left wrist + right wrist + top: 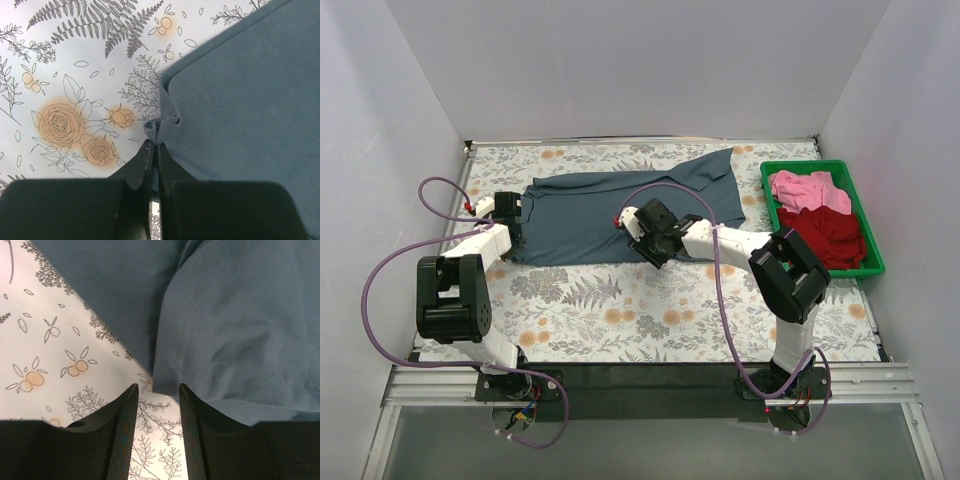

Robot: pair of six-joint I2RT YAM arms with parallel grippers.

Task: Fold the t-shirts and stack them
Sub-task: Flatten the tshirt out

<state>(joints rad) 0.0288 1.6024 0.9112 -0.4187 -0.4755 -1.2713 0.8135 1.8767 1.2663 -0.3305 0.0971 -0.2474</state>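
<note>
My left gripper (154, 146) is pressed together, pinching a bunched bit of hem of the blue-grey shirt (240, 100) near the left edge of the table (620, 310). My right gripper (156, 390) stands spread, with the shirt's near edge just at its tips. The shirt lies across the table's far half. The pink shirt (805, 190) and the dark red shirt (830, 238) sit in the green bin (868, 262) by the right edge.

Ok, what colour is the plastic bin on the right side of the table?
The bin is bright green; the top external view shows it best.
</note>
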